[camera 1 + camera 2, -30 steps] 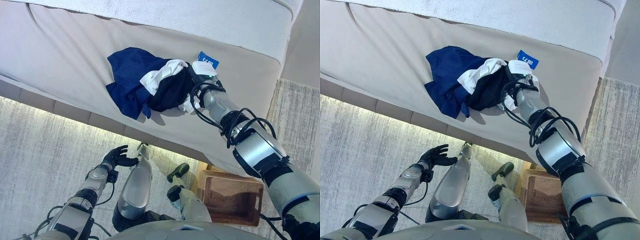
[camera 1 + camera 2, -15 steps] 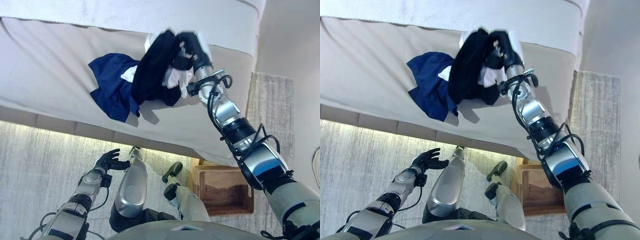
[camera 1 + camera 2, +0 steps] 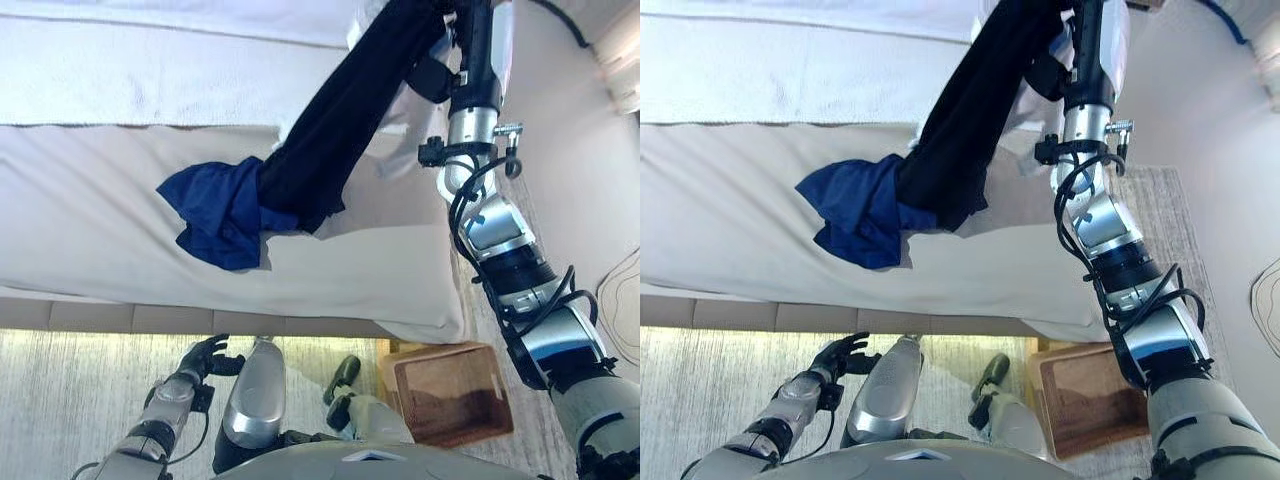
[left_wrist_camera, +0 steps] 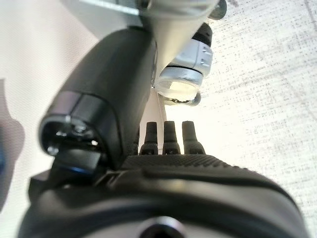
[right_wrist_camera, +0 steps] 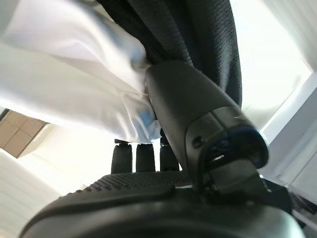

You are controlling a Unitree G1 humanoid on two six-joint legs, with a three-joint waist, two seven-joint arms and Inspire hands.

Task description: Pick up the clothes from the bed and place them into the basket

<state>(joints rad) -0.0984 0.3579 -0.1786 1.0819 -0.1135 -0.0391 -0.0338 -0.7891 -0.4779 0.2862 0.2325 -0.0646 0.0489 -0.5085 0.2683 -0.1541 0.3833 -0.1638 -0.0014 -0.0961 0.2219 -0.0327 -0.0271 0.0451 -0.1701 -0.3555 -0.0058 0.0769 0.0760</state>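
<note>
My right hand [image 3: 470, 45] is raised high above the bed [image 3: 90, 150] and is shut on a black garment [image 3: 350, 110] bunched with a white one [image 5: 64, 74]. The black garment hangs in a long drape, and its lower end touches the bed beside a blue garment [image 3: 215, 210] that lies crumpled on the sheet. In the right wrist view the thumb [image 5: 198, 114] presses against both cloths. A brown wicker basket [image 3: 450, 395] stands on the floor by the bed's corner, below my right arm. My left hand [image 3: 205, 355] hangs low by the bed's edge, open.
A white blanket [image 3: 150, 70] covers the far part of the bed. A pale rug [image 3: 60, 400] lies on the floor in front of the bed. A light floor [image 3: 590, 180] runs along the right.
My right hand has lifted the black and white clothes from the bed to high above it. The blue garment stays on the bed. The camera has shifted.
</note>
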